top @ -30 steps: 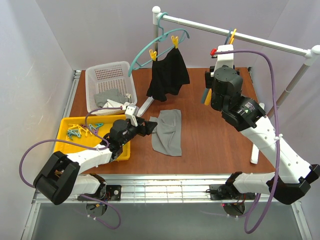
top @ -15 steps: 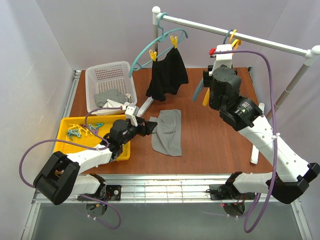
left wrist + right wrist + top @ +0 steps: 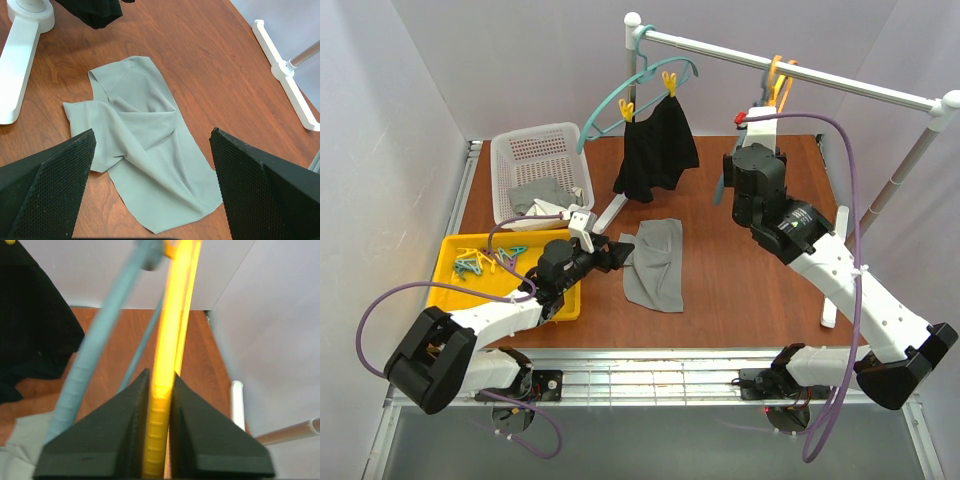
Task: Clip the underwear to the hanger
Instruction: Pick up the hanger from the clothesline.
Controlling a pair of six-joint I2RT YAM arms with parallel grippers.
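The underwear (image 3: 655, 262) (image 3: 145, 150) is a small grey cloth lying crumpled flat on the brown table. My left gripper (image 3: 620, 254) (image 3: 152, 135) hovers just left of it, jaws wide open, with the cloth visible between the fingers and untouched. The yellow-orange hanger (image 3: 778, 78) (image 3: 172, 315) has its hook at the rail (image 3: 840, 84). My right gripper (image 3: 764, 102) (image 3: 161, 375) is shut on the hanger's yellow bar, both black pads pressed against it.
A grey-blue hanger (image 3: 95, 350) hangs beside the yellow one. A teal hanger (image 3: 640, 85) with yellow clips holds a black garment (image 3: 658, 150). A white basket (image 3: 540, 170) and a yellow tray (image 3: 470, 290) of clips sit at the left. The rack's white foot (image 3: 20, 65) lies by the cloth.
The right gripper has tightened on the yellow hanger and shifted left and toward the front with it, lifting the hook at the rail. The left arm and the underwear have not moved.
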